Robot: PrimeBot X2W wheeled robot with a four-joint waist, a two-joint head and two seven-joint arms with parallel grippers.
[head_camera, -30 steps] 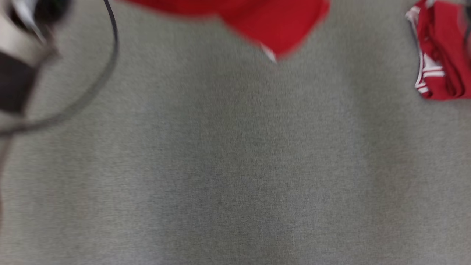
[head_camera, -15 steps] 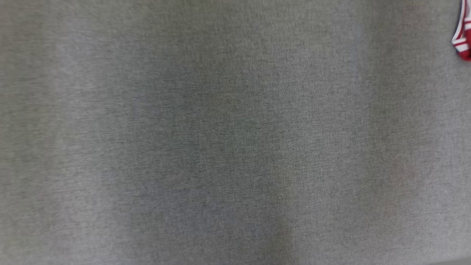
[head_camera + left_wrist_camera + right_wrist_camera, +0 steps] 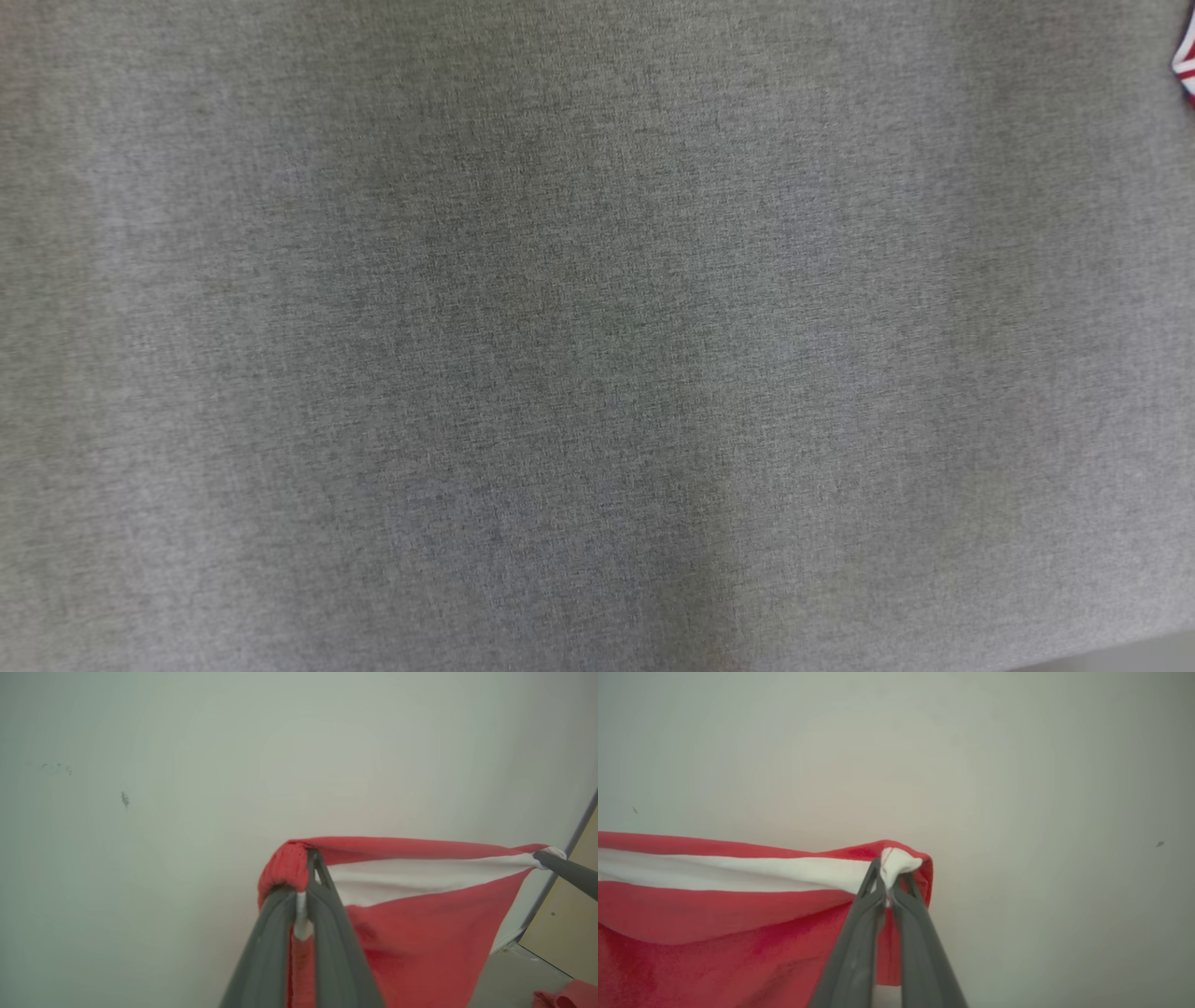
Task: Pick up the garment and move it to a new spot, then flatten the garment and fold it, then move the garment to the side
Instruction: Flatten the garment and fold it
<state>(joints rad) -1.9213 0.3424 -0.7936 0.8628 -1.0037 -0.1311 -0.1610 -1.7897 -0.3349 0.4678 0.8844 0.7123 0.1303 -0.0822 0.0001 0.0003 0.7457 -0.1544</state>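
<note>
The garment [image 3: 420, 938] is red with a white band, and it hangs stretched between my two grippers in front of a pale wall. In the left wrist view my left gripper [image 3: 308, 858] is shut on one bunched red corner. At that view's right edge the right gripper's dark finger [image 3: 567, 870] holds the far corner. The right wrist view has my right gripper [image 3: 889, 870] shut on a white-tipped corner, with the garment [image 3: 714, 938] spreading left and down from it.
The head view looks down on a grey cloth table top [image 3: 597, 336], its edge at the lower right [image 3: 1130, 658]. A red and white striped bit of cloth [image 3: 1187, 73] pokes in at the upper right. A beige panel [image 3: 570, 924] and a red heap [image 3: 560, 998] lie low right in the left wrist view.
The head view has shifted: the red garment and my left arm have left its top, and the striped cloth at the right has slid to the upper right edge.
</note>
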